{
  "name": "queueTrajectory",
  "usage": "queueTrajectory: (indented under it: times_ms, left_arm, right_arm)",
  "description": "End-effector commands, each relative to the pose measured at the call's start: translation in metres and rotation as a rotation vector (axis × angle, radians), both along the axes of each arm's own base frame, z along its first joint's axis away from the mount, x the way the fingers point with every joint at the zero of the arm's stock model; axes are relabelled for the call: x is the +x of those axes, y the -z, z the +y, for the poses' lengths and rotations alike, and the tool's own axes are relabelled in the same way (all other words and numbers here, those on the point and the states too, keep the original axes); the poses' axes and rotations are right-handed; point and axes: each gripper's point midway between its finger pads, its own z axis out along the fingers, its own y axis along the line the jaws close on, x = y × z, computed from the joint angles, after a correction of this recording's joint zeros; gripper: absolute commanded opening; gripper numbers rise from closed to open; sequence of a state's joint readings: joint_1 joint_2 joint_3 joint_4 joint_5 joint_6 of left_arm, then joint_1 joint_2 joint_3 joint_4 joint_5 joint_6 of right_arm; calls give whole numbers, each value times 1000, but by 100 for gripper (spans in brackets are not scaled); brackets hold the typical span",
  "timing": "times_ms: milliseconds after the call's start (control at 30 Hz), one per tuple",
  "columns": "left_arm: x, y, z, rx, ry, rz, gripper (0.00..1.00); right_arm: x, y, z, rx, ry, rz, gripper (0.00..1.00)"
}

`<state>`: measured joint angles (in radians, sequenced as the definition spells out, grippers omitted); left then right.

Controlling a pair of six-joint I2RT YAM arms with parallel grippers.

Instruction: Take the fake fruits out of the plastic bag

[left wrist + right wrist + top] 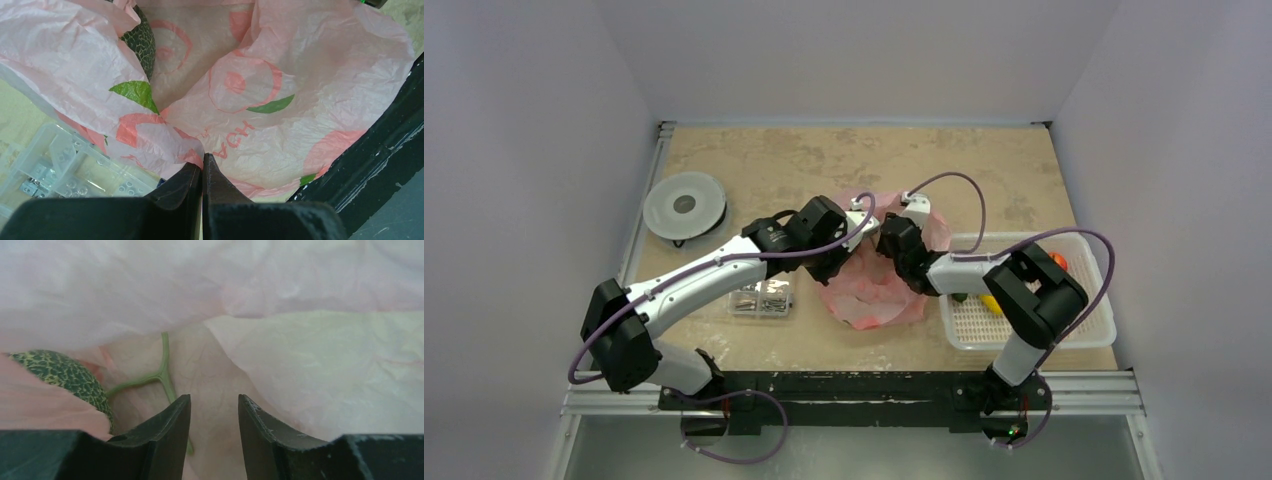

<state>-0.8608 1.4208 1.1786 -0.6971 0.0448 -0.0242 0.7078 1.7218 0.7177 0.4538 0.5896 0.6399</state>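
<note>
The pink plastic bag [874,290] lies crumpled at mid-table. My left gripper [839,258] is at its left rim; in the left wrist view the gripper [202,159] is shut on a fold of the bag [280,120]. A dark green netted fruit [142,42] lies inside the bag, half covered by plastic. My right gripper [894,243] reaches into the bag's mouth. In the right wrist view it [214,402] is open and empty. The green fruit [62,372] lies to its left, and its pale green stem [161,372] is just ahead of the left finger.
A white perforated basket [1084,330] at the right holds a yellow fruit [990,302] and an orange-red piece [1058,260]. A clear box of small metal parts [762,299] lies left of the bag, also in the left wrist view [55,165]. A grey round disc [684,205] sits far left.
</note>
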Motion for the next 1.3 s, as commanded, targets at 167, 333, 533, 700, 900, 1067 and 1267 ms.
queueTrajectory:
  times_ms: [167,333,533,700,900,1067,1267]
  left_arm:
    - [4,-5,-2,1,12,-31,0]
    - [5,-3,0,15,4,-34,0]
    - [7,-1,1,31,27,-47,0]
    - [8,1,2,46,27,-45,0]
    - [9,1,1,41,23,-48,0]
    - [17,4,10,89,-6,-85,0]
    - [19,3,11,90,-14,-98,0]
  right_arm:
    - [-2,-13,30,-197,-274,75,40]
    - [10,-4,47,-225,-336,80,40]
    - [8,34,57,-236,-379,163,36]
    - [-3,53,56,-215,-384,226,24]
    - [-2,31,50,-211,-370,157,4]
    - [-3,-15,55,-151,-392,83,0]
    - [-18,-60,55,-52,-407,44,0]
